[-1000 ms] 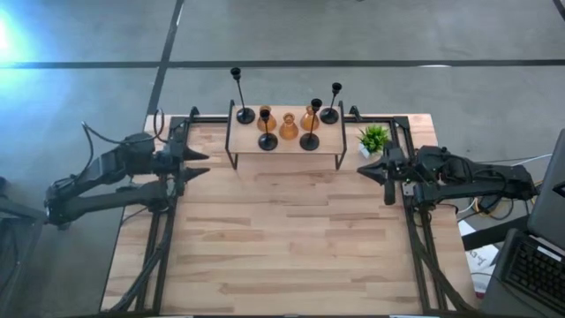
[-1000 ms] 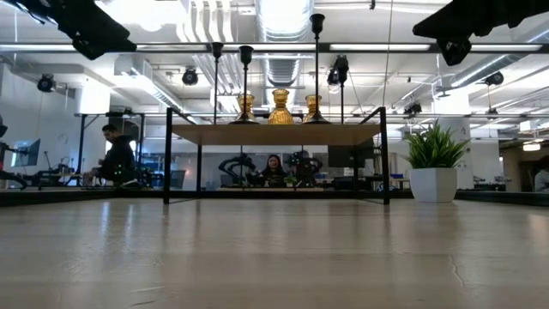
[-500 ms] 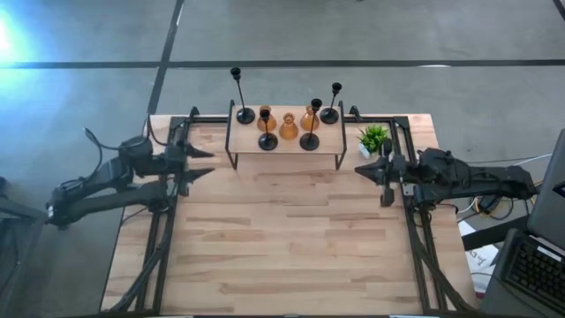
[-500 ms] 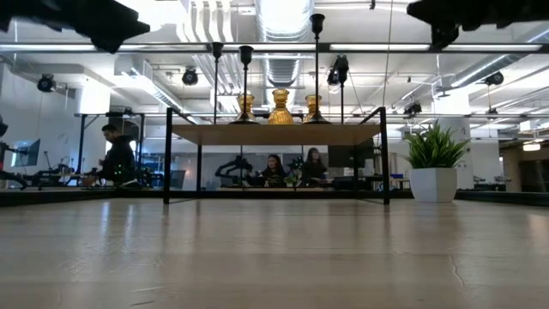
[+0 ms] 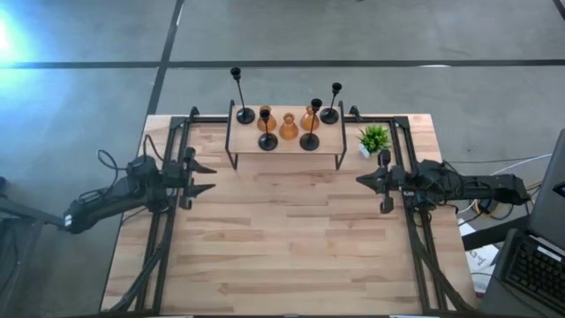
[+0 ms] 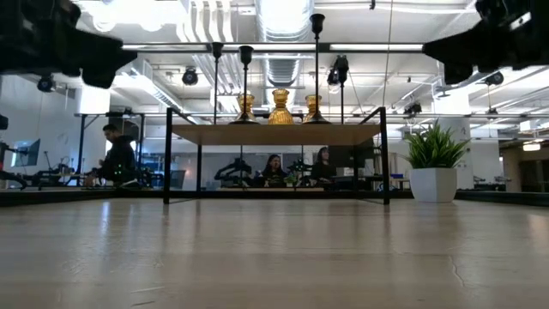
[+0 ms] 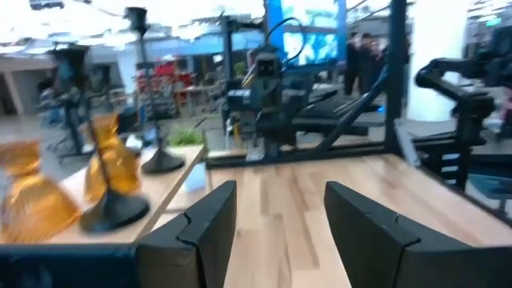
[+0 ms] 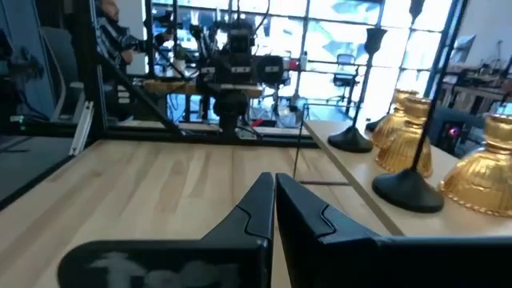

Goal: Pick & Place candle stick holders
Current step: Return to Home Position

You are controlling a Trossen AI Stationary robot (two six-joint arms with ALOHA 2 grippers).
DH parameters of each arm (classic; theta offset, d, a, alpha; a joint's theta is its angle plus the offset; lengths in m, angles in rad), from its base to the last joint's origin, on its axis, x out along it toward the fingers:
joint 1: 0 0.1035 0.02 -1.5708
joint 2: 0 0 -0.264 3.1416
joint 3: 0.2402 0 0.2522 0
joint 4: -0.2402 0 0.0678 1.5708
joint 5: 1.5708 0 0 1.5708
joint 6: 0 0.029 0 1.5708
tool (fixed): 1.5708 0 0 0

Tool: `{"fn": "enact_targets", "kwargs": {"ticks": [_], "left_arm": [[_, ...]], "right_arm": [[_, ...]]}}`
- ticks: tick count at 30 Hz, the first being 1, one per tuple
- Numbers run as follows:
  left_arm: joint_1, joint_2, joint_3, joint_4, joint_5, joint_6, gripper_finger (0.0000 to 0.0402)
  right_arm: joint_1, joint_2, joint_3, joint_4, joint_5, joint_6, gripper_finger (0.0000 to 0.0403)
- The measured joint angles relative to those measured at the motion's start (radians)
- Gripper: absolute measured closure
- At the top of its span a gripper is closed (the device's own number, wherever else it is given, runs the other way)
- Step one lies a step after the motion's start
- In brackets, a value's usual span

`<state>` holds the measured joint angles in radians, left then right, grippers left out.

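Note:
Seven candle stick holders stand by their bases on a small raised wooden shelf (image 5: 284, 147) at the table's far middle. Four are black with thin stems (image 5: 267, 132), and three are squat and amber (image 5: 289, 126). They also show in the low view (image 6: 280, 106), the left wrist view (image 7: 112, 168) and the right wrist view (image 8: 408, 144). My left gripper (image 5: 212, 177) is open and empty in the air at the table's left edge, pointing right (image 7: 272, 224). My right gripper (image 5: 359, 179) is shut and empty at the right edge, pointing left (image 8: 274, 208).
A small green potted plant (image 5: 373, 138) stands on the table just right of the shelf, near my right gripper. The shelf rests on thin black legs (image 6: 168, 154). The wooden table top (image 5: 282, 238) stretches between the arms. People show in the room beyond.
Both arms have come down lower and a little toward the table's near edge. My left arm has swung nearer, and my right gripper has sunk beside the plant. The holders have stayed on the shelf.

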<state>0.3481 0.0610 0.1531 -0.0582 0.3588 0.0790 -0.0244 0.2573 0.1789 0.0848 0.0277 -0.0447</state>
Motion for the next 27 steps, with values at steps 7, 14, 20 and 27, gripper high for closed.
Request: {"fn": "enact_targets", "kwargs": {"ticks": [7, 14, 20, 27], "left_arm": [[0.001, -0.052, 0.009, -0.139, -0.047, 0.053, 0.0207], [0.002, -0.059, 0.026, -0.269, -0.046, 0.078, 0.0207], [0.002, -0.06, 0.024, -0.268, -0.055, 0.111, 0.0207], [0.002, -0.059, 0.021, -0.277, -0.069, 0.107, 0.0207]], "right_arm": [[0.0, -0.136, -0.083, -0.006, 0.069, -0.016, 0.0394], [0.0, -0.256, -0.108, -0.15, 0.104, -0.015, 0.0394], [0.0, -0.249, -0.095, -0.194, 0.111, -0.04, 0.0394], [0.0, -0.255, -0.121, -0.193, 0.132, -0.029, 0.0394]]}}
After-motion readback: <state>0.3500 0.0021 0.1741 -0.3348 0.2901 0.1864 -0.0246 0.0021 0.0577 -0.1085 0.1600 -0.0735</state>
